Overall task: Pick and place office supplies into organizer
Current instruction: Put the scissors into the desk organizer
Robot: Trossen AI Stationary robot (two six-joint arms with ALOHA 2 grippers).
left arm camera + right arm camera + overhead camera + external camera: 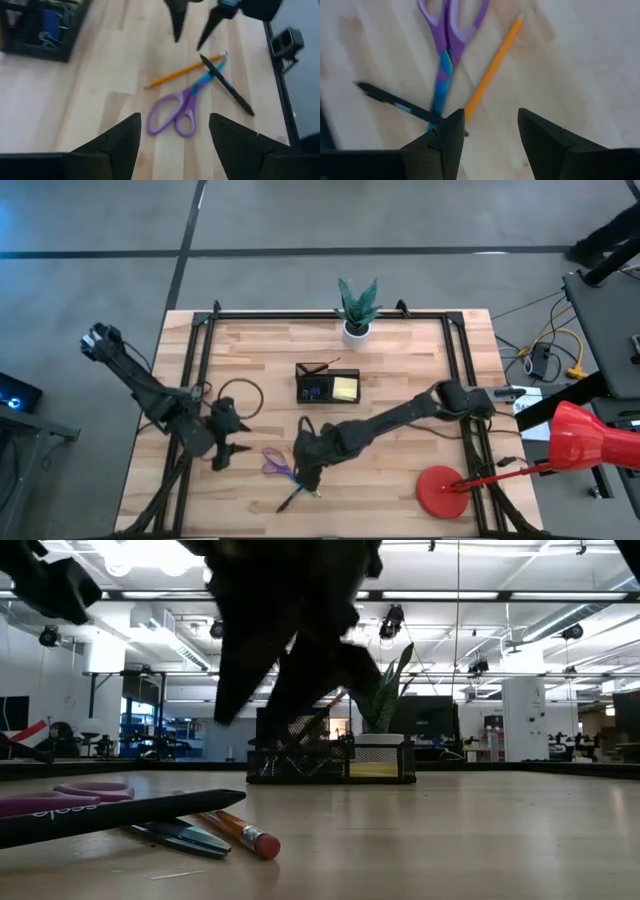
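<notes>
Purple scissors (277, 464), an orange pencil (492, 70) and a black pen (227, 85) are piled near the front edge, apparently crossed. Both the left gripper (226, 456) and right gripper (310, 477) are partly open, empty.

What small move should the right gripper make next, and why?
Probably lower the right gripper onto the orange pencil and close. Its fingers are open and hang just above the pencil, which lies on the table beside the purple scissors and the black pen, not yet in the organizer.
</notes>
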